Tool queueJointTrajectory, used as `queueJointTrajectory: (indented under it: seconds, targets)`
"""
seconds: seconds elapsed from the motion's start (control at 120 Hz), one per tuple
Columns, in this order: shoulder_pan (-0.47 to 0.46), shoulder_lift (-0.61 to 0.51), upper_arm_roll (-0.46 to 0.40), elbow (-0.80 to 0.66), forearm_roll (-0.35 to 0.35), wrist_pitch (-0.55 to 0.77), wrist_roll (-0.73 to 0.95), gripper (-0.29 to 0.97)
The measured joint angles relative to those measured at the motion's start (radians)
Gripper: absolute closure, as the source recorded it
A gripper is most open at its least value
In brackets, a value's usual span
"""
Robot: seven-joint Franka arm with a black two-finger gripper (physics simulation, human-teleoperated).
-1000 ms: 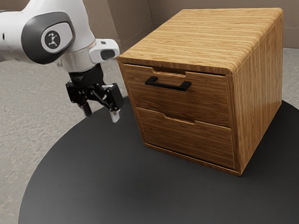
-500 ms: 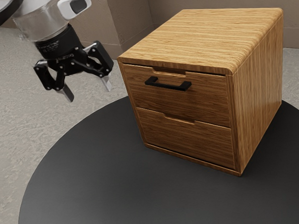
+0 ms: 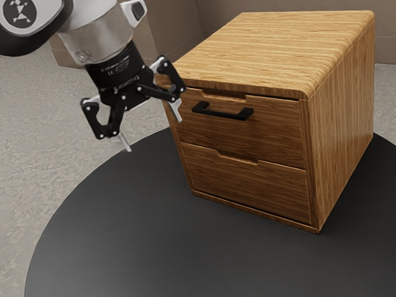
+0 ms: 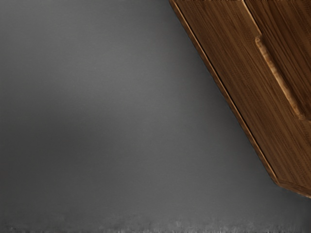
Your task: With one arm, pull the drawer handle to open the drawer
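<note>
Since the hand swung in from the exterior view's left over the past half second, the gripper (image 3: 151, 131) now hangs lower, just beside the cabinet's (image 3: 279, 46) front corner. Claw: released, spread wide, nothing between. One fingertip (image 3: 177, 115) lies at the upper drawer's edge; contact cannot be told. Upper drawer (image 3: 250, 133): shut, flush, unchanged. Drawer handle (image 3: 223, 112): black bar on that drawer, to the exterior view's right of the gripper, ungrasped. Lower drawer (image 3: 248, 179): shut. Table (image 3: 137, 256): round, black, bearing the cabinet. Wrist view: table surface and wooden cabinet front. Markings: white emblem (image 3: 14, 8) on an arm joint; faint print on the gripper body, illegible.
</note>
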Motion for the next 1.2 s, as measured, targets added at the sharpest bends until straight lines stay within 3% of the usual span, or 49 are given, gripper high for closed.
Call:
queueJointTrajectory:
  seconds: [0.608,1.2]
  targets:
    - [-0.010,-0.118,0.002,-0.295,-0.001,0.422,-0.286,0.00]
    - [-0.004,-0.074,0.004,-0.330,-0.001,0.562,-0.430,0.00]
